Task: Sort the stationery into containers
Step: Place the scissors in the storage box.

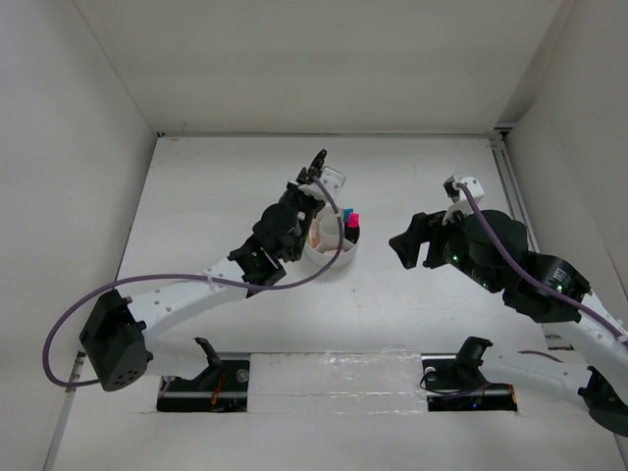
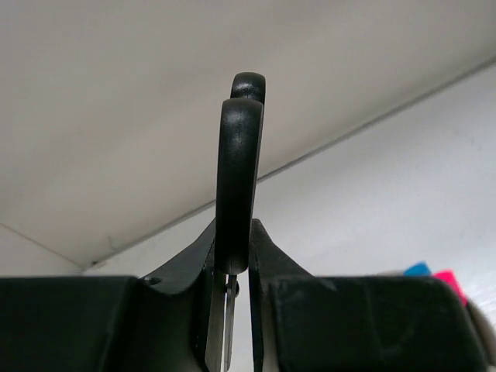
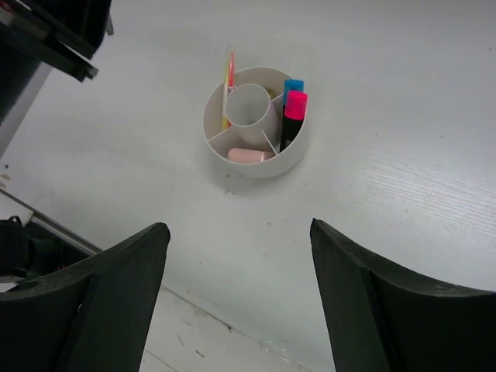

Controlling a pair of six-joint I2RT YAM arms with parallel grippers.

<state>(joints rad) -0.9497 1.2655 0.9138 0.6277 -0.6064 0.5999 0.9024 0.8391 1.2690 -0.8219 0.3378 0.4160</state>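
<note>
My left gripper [image 1: 310, 188] is shut on the black-handled scissors [image 1: 318, 163] and holds them above the far left edge of the round white organizer [image 1: 332, 257]. In the left wrist view the scissors' handle [image 2: 239, 163] stands upright between the jaws of this gripper [image 2: 232, 236], blades pointing down. The organizer [image 3: 288, 159] holds a pink-capped marker [image 3: 294, 112], a blue-capped marker [image 3: 292, 84], thin pink and yellow pens [image 3: 229, 81] and a tan eraser [image 3: 249, 156]; its centre cup looks empty. My right gripper [image 1: 410, 247] is open and empty, to the right of the organizer.
White walls close in the table at the back and on both sides. The arm bases sit at the near edge [image 1: 334, 378]. Part of my left arm [image 3: 54, 31] shows at the top left of the right wrist view.
</note>
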